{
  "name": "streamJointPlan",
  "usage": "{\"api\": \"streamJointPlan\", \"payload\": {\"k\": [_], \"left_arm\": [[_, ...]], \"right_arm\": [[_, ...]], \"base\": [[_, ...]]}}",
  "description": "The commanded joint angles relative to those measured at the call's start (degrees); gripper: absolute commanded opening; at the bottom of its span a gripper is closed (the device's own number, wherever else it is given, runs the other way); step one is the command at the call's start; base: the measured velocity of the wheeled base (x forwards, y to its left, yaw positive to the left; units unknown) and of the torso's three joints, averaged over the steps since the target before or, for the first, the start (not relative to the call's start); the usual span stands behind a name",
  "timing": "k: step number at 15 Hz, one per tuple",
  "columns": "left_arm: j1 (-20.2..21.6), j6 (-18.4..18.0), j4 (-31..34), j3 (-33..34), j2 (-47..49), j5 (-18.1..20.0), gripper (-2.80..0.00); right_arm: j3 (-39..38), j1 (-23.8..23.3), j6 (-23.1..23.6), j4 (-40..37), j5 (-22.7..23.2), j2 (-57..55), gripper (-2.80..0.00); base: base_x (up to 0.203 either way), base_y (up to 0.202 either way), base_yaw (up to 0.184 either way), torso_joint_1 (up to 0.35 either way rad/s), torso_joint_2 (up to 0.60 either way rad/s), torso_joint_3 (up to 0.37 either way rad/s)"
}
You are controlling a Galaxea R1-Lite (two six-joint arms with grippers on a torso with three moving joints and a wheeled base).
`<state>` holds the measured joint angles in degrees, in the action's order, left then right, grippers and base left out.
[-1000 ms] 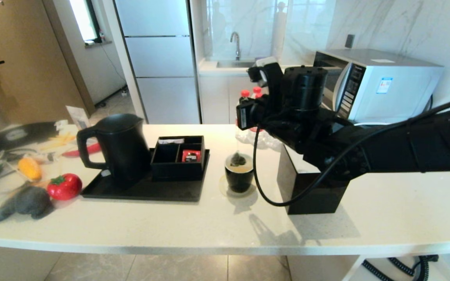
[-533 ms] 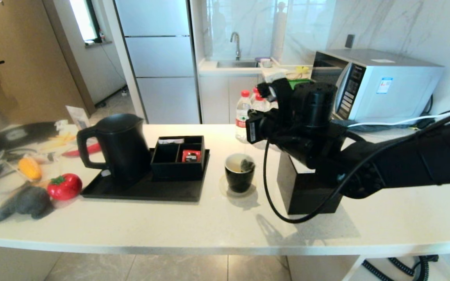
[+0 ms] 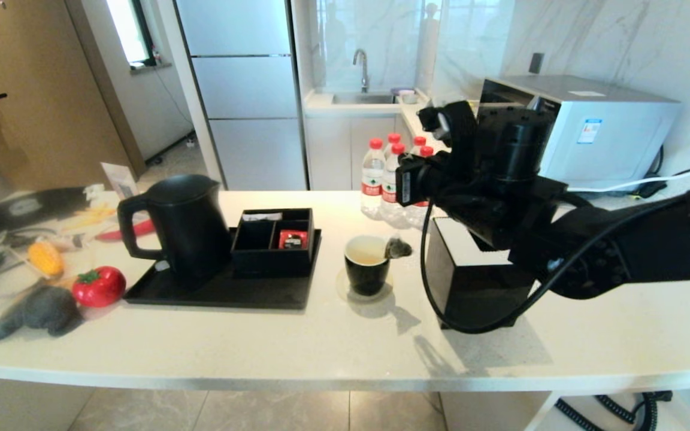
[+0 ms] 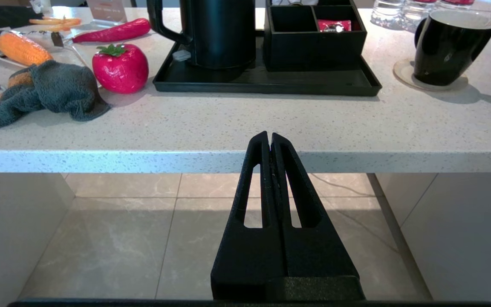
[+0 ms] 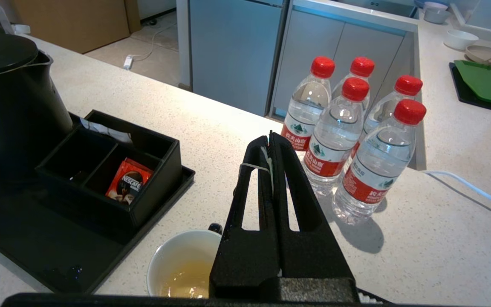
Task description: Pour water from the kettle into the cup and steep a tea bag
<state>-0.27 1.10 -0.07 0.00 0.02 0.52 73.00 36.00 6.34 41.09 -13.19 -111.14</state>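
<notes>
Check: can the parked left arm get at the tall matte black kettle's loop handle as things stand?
Probably yes. The left claw sits shut, out in front of the counter edge, and the tall matte black kettle turns its loop handle toward the robot's left side; only the red toy strawberry sits nearby.

white speckled counter, pale fridge behind, marble wall, sink, beige tiled floor.

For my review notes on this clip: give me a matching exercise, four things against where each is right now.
Things:
1. kettle
2. tea bag
3. red packet
4. left pincer

Places:
A. hanging beside the cup's rim
B. out in front of the counter edge, shut
C. on the black tray
D. in a compartment of the black box

Pairs: 1-C, 2-A, 3-D, 4-B
</notes>
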Motion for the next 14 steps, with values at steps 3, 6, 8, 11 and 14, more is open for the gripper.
{"api": "streamJointPlan", "payload": {"k": [3,6,8,11,14], "left_arm": [[0.0,0.0,0.0,0.0,0.0,0.0,-2.8],[0.0,0.0,0.0,0.0,0.0,0.0,-2.8],[0.0,0.0,0.0,0.0,0.0,0.0,-2.8],[0.0,0.0,0.0,0.0,0.0,0.0,-2.8],[0.0,0.0,0.0,0.0,0.0,0.0,-2.8]], "right_arm": [[-3.2,0.0,0.1,1.2,-0.3,1.5,-2.8],[-4.2,0.0,0.1,1.8,-0.3,1.5,-2.8],[-3.4,0.0,0.0,1.6,-0.3,1.6,-2.8],[-1.2,-0.4,0.0,1.1,-0.3,2.8,-2.8],[1.7,-2.6,0.0,-1.4,-0.4,5.3,-2.8]], "base": [[0.0,0.0,0.0,0.0,0.0,0.0],[0.0,0.0,0.0,0.0,0.0,0.0],[0.0,0.0,0.0,0.0,0.0,0.0],[0.0,0.0,0.0,0.0,0.0,0.0],[0.0,0.0,0.0,0.0,0.0,0.0]]}}
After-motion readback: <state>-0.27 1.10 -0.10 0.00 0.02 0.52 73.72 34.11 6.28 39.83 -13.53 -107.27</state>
